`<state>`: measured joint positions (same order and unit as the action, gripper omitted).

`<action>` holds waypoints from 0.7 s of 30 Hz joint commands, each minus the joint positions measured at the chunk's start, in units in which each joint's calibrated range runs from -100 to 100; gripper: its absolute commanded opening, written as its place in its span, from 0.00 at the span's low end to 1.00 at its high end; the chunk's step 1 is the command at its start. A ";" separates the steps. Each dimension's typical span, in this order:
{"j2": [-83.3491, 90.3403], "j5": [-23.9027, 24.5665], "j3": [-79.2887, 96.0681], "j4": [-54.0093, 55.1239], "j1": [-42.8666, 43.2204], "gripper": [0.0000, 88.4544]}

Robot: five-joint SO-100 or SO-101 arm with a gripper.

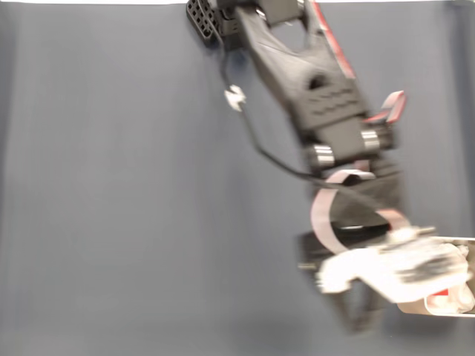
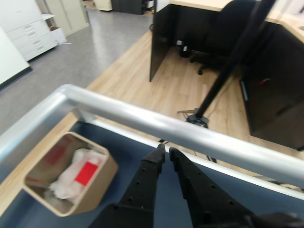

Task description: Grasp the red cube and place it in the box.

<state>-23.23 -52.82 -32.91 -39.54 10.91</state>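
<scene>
1. End effector (image 2: 165, 153) jaws sit nearly closed in the wrist view, with only a thin gap and nothing between them.
2. Beside it on the left, the red cube (image 2: 86, 173) lies on white padding inside the box (image 2: 105, 178), so the placing looks done.
3. Beyond runs the counter (image 2: 142, 121) rail.
4. Risk: a low retreat could clip the box wall and knock it off the edge.

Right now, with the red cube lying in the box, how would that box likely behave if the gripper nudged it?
The box looks thin-walled and holds just white padding and the red cube, so it is probably light and would slide on the smooth table. Its low, wide shape suggests sliding rather than tipping.
</scene>
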 commanded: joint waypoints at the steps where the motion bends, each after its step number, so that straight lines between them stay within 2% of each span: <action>1: 13.79 -0.49 11.56 5.03 -6.00 0.00; 7: 32.76 1.95 33.19 5.36 -11.12 0.00; 12: 52.78 3.17 55.54 5.36 -11.69 0.00; 17: 82.50 2.78 91.49 5.69 -11.33 0.00; 21: 96.80 2.59 108.28 4.87 -11.76 0.00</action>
<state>57.53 -49.74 59.13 -34.92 -0.45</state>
